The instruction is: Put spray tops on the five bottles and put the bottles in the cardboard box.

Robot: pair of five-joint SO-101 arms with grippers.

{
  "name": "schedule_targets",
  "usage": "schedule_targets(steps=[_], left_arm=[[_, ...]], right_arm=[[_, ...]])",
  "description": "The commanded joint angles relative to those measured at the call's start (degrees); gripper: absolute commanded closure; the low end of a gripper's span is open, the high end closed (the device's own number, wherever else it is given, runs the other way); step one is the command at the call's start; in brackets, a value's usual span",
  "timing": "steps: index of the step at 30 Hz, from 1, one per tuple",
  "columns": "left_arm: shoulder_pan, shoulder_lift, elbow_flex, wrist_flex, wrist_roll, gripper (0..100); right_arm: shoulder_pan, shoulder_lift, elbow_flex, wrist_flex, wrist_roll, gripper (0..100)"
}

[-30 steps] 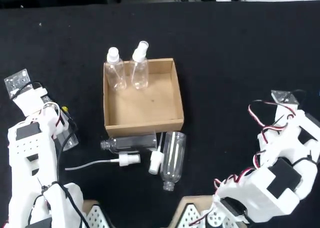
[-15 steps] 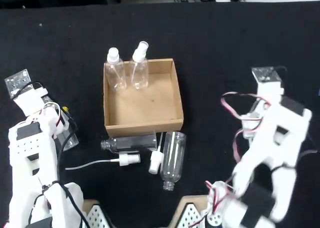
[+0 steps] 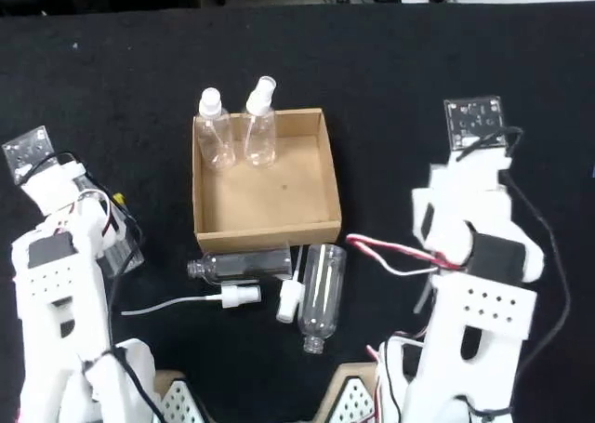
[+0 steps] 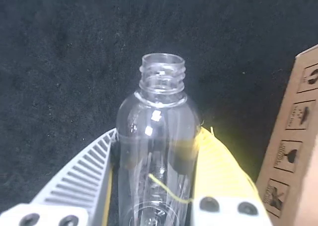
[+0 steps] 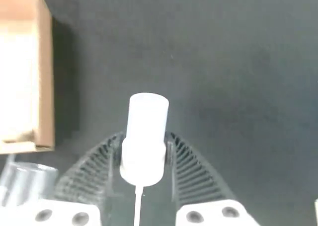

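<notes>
Left jaws clamp an uncapped bottle [image 4: 156, 151] at the left edge of the high view. At centre, the cardboard box [image 3: 330, 177] holds two capped bottles [image 3: 216, 139] in its upper left corner. Two bare bottles [image 3: 246, 265] lie below it on the bench [image 3: 418, 60]. Right jaws grip a spray top [image 5: 144, 136] at right — its tube should enter the open neck straight, then twist down.

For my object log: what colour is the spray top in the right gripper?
White. The spray top shows best in the right wrist view.
</notes>
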Motion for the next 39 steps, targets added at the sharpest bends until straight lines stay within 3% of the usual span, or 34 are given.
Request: schedule_targets(steps=[1,8,16,24,29,39], left_arm=[[0.0,-11.8,1.8,2.1,-0.1,92],[0.4,-26.0,8.2,1.8,-2.9,92],[0.5,-36.6,14.4,-1.4,-2.8,92],[0.6,-49.9,22.9,-5.7,-2.8,91],[0.6,-59.3,27.3,-5.7,-2.8,91],[5.1,-58.4,27.5,-5.8,-2.8,91]], right_arm=[[-5.8,-2.2,-7.4,-2.3,-5.2,98.8],[-10.3,-2.5,-14.7,-4.7,-11.6,98.8],[-11.4,-2.2,-24.5,-8.3,-12.0,98.8],[-24.0,-2.3,-26.2,-23.4,-21.4,98.8],[-31.2,-2.2,-26.3,-31.0,-21.6,98.8],[-41.8,-2.5,-26.3,-40.5,-21.2,98.4]])
